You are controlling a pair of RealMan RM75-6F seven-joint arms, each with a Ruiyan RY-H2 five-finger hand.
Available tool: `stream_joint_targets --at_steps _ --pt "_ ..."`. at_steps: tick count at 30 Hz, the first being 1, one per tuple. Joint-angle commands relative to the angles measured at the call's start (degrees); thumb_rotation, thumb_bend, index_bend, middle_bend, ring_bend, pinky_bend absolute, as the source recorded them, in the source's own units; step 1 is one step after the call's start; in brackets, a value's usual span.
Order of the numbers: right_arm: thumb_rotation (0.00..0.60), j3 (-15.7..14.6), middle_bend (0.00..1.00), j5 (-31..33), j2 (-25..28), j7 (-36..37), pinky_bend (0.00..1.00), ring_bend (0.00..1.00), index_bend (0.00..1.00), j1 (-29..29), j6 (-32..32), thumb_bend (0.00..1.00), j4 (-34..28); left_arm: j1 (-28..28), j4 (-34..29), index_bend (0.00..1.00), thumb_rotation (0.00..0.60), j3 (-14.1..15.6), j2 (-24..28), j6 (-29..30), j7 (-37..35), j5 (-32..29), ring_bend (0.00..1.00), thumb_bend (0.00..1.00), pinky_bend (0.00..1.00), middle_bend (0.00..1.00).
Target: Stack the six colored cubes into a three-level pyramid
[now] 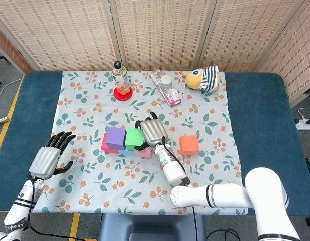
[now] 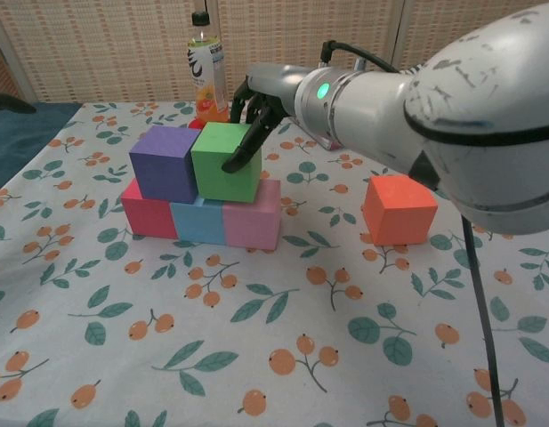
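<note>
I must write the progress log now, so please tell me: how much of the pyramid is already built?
Done: the bottom row of red cube, blue cube and pink cube, with the purple cube on top. In hand: the right hand presses the green cube beside the purple one. Left: the orange cube, on the cloth, goes on top. The left hand holds nothing.

A blue table (image 1: 255,105) carries a floral cloth (image 1: 89,108).
</note>
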Motion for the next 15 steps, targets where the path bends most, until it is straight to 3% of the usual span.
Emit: stream_joint_targets --at_steps 1,15 --pt "0.508 0.16 0.43 -0.09 -0.12 -0.06 0.05 0.27 0.41 -0.08 -0.05 0.02 -0.05 0.03 0.05 0.10 0.600 0.01 0.00 0.02 -0.17 0.02 0.01 0.34 0.12 0.05" --pt "0.508 0.59 0.43 -0.30 -1.00 -1.31 0.05 0.27 0.40 -0.24 0.50 0.01 0.18 0.13 0.25 0.10 0.600 0.17 -0.01 -0.12 -0.55 0.10 0.01 0.34 0.12 0.04"
